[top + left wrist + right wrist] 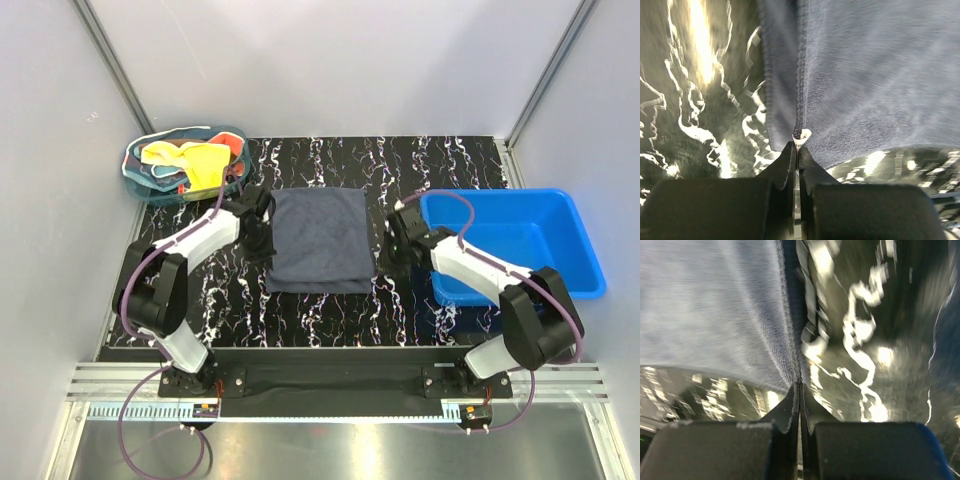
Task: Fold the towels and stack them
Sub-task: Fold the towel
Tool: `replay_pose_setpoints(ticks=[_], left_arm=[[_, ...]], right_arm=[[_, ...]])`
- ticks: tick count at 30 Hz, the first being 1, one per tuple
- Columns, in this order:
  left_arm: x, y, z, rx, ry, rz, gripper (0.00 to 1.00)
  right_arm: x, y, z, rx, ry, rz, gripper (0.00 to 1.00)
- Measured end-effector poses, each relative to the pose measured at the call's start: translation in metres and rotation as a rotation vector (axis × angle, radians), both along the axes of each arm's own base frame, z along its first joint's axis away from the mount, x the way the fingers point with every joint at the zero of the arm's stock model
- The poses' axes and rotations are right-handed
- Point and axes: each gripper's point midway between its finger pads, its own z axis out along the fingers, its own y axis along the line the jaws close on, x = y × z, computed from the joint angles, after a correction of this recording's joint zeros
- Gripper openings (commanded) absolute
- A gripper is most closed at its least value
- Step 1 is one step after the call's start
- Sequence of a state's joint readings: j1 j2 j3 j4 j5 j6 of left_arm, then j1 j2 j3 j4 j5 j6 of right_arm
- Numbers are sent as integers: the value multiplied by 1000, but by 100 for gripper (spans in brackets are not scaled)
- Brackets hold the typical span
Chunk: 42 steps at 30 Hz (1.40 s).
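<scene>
A dark grey-blue towel (322,240) lies spread at the middle of the black marbled table. My left gripper (258,232) is at its left edge and my right gripper (392,245) at its right edge. In the left wrist view the left gripper (799,145) is shut on the towel (865,75) at a corner with a small white tag (802,136). In the right wrist view the right gripper (800,386) is shut on the hem of the towel (710,310). More towels, a yellow one (205,162) among them, lie bunched in the basket.
The teal mesh basket (132,178) stands at the back left corner. A rigid blue bin (530,235) stands at the right, just behind my right arm. Grey walls close in the table on three sides.
</scene>
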<state>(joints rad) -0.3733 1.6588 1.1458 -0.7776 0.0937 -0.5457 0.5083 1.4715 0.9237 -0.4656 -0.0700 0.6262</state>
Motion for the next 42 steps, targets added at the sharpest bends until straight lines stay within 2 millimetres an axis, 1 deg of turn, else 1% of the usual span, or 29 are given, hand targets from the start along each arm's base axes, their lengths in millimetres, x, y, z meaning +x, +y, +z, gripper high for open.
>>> replay_pose_setpoints(ticks=[1, 4, 6, 9, 12, 14, 16, 18, 20, 21, 23, 24, 25, 27, 28, 29, 30, 32, 36, 38, 40, 42], left_arm=[[-7, 3, -9, 7, 20, 0, 0], [-27, 9, -26, 21, 80, -2, 0], [-29, 9, -30, 20, 92, -4, 0], [-24, 7, -27, 17, 77, -10, 0], [-11, 3, -11, 15, 52, -23, 0], [2, -1, 7, 6, 21, -29, 0], [17, -6, 29, -12, -45, -30, 0], [18, -6, 45, -28, -94, -29, 0], [10, -3, 50, -34, -108, -31, 0], [5, -1, 48, -35, -108, -33, 0], [-13, 5, 28, -18, -54, -34, 0], [-20, 8, 17, -10, -30, -34, 0], [-32, 12, 2, 6, 14, -34, 0], [-52, 20, -22, 35, 94, -34, 0], [-61, 23, -31, 47, 128, -34, 0], [-66, 25, -36, 54, 150, -34, 0], [-69, 26, -39, 57, 163, -35, 0], [-69, 25, -41, 55, 163, -35, 0], [-66, 24, -42, 49, 149, -36, 0], [-64, 23, -39, 46, 149, -36, 0], [-57, 20, -27, 41, 141, -37, 0], [-40, 14, -5, 29, 97, -41, 0]], right_arm=[[-11, -3, -15, -4, 38, 3, 0], [-32, -6, -39, 4, 110, 17, 0], [-35, -4, -45, 11, 125, 22, 0], [-30, 1, -43, 33, 109, 29, 0], [-20, 7, -31, 50, 83, 36, 0], [-10, 13, -17, 64, 54, 41, 0], [-1, 20, 1, 89, 18, 48, 0], [1, 25, 20, 127, -23, 59, 0], [-5, 30, 30, 161, -48, 76, 0], [-9, 32, 30, 170, -48, 85, 0], [-23, 37, 20, 185, -33, 105, 0], [-32, 37, 10, 185, -9, 112, 0], [-40, 35, -1, 178, 20, 113, 0], [-54, 28, -24, 153, 76, 105, 0], [-63, 22, -41, 132, 115, 95, 0], [-65, 21, -44, 127, 123, 94, 0], [-70, 18, -52, 115, 143, 89, 0], [-74, 15, -60, 112, 163, 82, 0], [-70, 18, -59, 127, 140, 79, 0], [-69, 18, -58, 123, 139, 84, 0], [-64, 21, -48, 117, 132, 98, 0], [-52, 28, -25, 125, 103, 111, 0]])
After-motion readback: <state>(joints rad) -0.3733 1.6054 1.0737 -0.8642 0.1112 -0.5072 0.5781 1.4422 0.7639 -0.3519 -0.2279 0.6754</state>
